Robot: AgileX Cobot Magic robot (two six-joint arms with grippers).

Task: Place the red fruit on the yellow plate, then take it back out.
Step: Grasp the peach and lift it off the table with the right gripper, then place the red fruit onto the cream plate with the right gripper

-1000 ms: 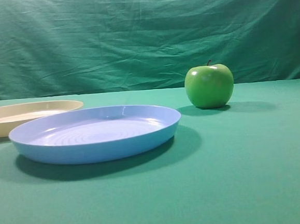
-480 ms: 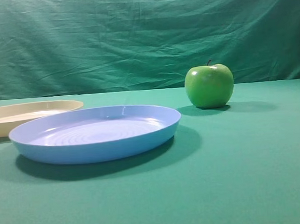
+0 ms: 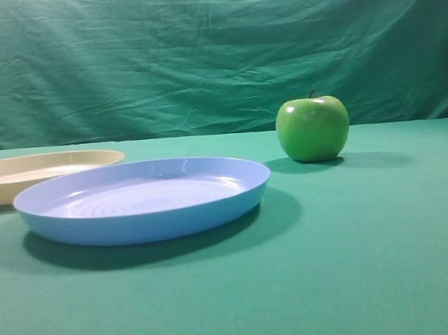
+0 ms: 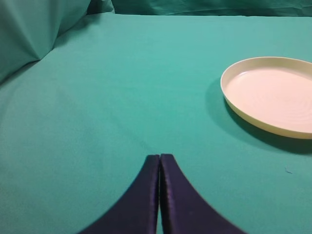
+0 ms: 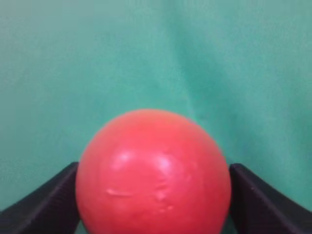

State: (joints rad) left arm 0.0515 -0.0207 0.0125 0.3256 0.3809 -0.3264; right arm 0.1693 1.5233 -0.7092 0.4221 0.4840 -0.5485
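From my seat, exterior high view: 1 light blue plate (image 3: 143, 199) sits low and left of centre on the green tablecloth (image 3: 356, 266), shallow, faint rings in its floor, a dark shadow under its near edge. 1 green apple (image 3: 312, 128) stands upright farther back and right, well apart from that plate, stem up, glossy highlight on top, shadow thrown to the right. Behind both I see a wrinkled green backdrop (image 3: 199, 53); where it meets the table looks like a fold, though I can't be sure.

Red fruit (image 5: 152, 174) between right hand (image 5: 155, 195) fingers, touching both.
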